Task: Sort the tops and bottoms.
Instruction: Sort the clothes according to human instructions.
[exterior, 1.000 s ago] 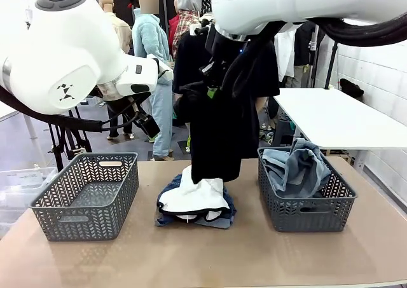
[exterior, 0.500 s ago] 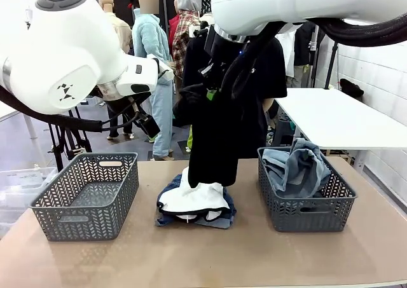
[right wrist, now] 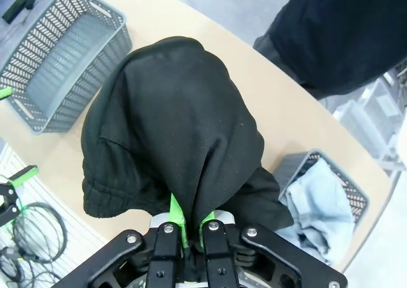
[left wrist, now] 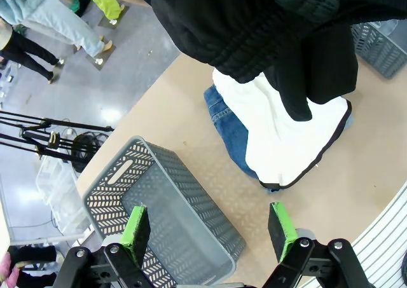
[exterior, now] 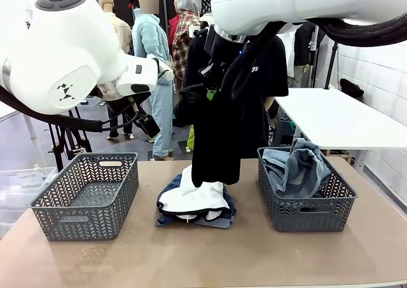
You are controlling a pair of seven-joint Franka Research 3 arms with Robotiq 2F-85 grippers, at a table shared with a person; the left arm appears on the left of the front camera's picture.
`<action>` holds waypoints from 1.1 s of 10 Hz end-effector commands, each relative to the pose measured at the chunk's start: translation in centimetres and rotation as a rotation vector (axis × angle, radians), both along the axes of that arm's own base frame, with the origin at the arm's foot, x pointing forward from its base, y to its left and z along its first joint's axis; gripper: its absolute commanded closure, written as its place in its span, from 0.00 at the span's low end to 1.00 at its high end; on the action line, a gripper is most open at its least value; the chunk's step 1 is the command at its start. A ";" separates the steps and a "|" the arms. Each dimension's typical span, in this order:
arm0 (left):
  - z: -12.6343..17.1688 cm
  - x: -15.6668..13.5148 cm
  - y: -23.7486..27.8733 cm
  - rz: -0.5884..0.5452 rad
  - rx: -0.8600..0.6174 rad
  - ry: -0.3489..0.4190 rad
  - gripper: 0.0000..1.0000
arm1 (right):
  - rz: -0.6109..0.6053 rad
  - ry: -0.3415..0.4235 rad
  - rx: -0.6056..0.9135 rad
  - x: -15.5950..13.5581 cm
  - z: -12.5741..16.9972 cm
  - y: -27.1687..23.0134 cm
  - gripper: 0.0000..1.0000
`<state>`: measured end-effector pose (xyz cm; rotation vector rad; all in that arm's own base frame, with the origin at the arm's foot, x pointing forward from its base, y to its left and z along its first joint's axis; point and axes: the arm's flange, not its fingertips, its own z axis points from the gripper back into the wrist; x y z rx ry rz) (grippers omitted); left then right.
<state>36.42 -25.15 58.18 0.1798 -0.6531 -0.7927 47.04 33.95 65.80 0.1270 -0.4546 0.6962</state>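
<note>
The right gripper (right wrist: 189, 223) is pinching a fold of the black bottoms (exterior: 216, 135) with its jaws closed tight on the cloth. The garment is hanging straight above the pile (exterior: 194, 205) in the middle of the table (exterior: 203, 256), and its lower edge is reaching down to the pile's top layer; whether it is touching there I cannot tell.

The left gripper (left wrist: 208, 227) is hovering with its jaws wide apart and nothing between them, high up and to the left of the pile, over the empty basket (exterior: 95, 180). Another basket (exterior: 305, 215), to the right of the pile, is holding blue denim (exterior: 296, 170).

The black bottoms are looking soft, bulky and limp. From one pinch they are likely to swing and drag, so they are needing a high carry.

The white top (exterior: 194, 196) is lying on the pile over the shorts (left wrist: 226, 119). It is probably thin and light, best taken by a bunched fold in its middle. The shorts are probably stiffer and heavier, so the waistband is the better hold.
</note>
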 end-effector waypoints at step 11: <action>0.2 0.0 0.1 -0.001 0.010 0.006 0.03 | 0.000 -0.023 0.003 0.3 0.4 0.1 1.00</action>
